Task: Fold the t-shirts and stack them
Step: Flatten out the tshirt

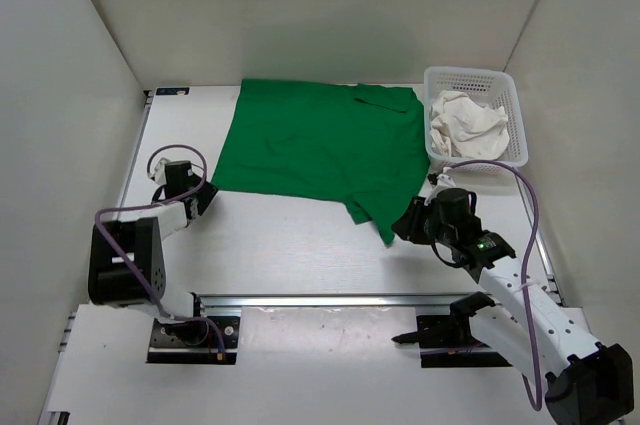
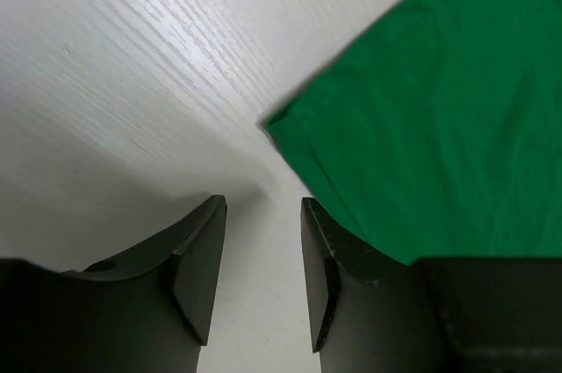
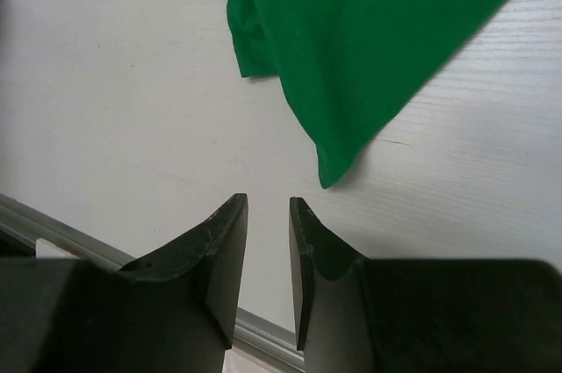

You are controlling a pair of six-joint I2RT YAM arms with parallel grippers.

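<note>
White table (image 1: pixel 300 255), green t-shirt (image 1: pixel 320 150) spread, basket (image 1: pixel 470 73) beside (off-white t-shirt (image 1: pixel 465 123) inside)

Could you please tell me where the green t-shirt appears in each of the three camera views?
Top external: the green t-shirt lies spread over the far middle of the table, left of the basket.
Left wrist: the green t-shirt fills the upper right, one corner pointing left.
Right wrist: the green t-shirt spans the top, a tip pointing down.
Shared landmark: the white table bordering the cloth.
</note>
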